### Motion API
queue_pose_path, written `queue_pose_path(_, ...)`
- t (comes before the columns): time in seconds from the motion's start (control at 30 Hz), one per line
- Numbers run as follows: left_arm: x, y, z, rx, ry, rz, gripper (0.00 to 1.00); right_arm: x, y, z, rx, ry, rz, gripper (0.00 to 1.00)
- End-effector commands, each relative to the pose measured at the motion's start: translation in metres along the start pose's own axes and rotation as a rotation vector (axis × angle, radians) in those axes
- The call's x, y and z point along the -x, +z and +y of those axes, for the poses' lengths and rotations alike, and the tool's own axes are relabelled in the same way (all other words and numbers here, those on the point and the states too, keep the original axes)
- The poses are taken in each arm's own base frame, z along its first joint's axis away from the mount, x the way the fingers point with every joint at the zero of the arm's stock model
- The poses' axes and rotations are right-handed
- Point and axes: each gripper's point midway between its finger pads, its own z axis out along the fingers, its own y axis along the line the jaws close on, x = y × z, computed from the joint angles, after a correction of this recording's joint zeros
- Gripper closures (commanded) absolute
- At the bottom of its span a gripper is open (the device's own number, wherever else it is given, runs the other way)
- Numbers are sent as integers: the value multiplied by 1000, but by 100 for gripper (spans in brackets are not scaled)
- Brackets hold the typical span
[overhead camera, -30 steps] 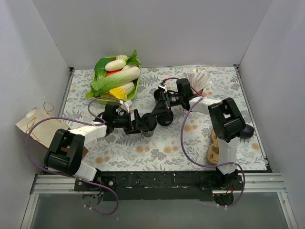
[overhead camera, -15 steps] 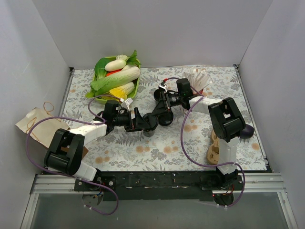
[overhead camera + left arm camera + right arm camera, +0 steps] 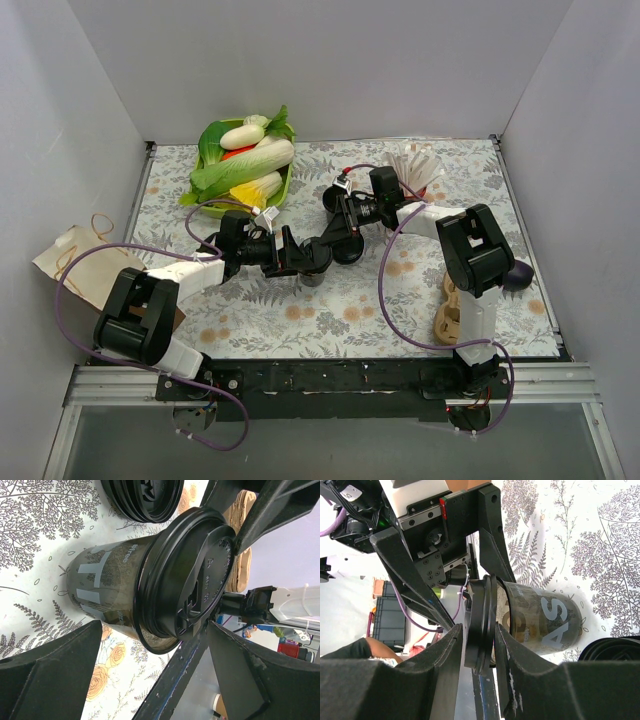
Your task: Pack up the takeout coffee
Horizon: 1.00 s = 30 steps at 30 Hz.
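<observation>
At the near right of the floral-patterned table cover (image 3: 300, 320), a tan moulded-pulp cup carrier (image 3: 450, 305) was seen. A brown paper bag (image 3: 85, 265) was laid at the near left. Mid-table, the small clear disposable coffee cup (image 3: 110, 585) was stood on the cover, capped by its round black plastic sip lid (image 3: 195, 575). The left gripper (image 3: 155, 625) was spread wide, with the cup set between its parted fingers. The right gripper (image 3: 479, 627) was pinched on the lid's rim. A stack of round black lids (image 3: 348, 250) was placed just beside the cup. Farther back, a red cup of white sticks (image 3: 420, 170) and a heap of green and white vegetables (image 3: 245, 160) were seen.
</observation>
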Motion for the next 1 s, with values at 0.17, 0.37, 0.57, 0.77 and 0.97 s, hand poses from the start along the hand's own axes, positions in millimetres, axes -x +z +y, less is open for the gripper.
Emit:
queue_pose_path(0.17,7,-3,-5,-13,23,-26,14,5,-2,-7,-39,-90,-3,61)
queue_pose_path(0.37,8,-3,-4,-9,27,-31,14,2,-3,-9,-58,-99,2,61)
queue_pose_path(0.57,7,-4,-4,-7,29,-36,14,0,-2,-9,-64,-106,8,60)
queue_pose_path(0.77,4,-4,1,0,25,-35,14,3,2,0,-54,-153,19,60)
queue_pose_path(0.97,1,-4,10,16,23,-31,14,3,8,9,-42,-179,35,60)
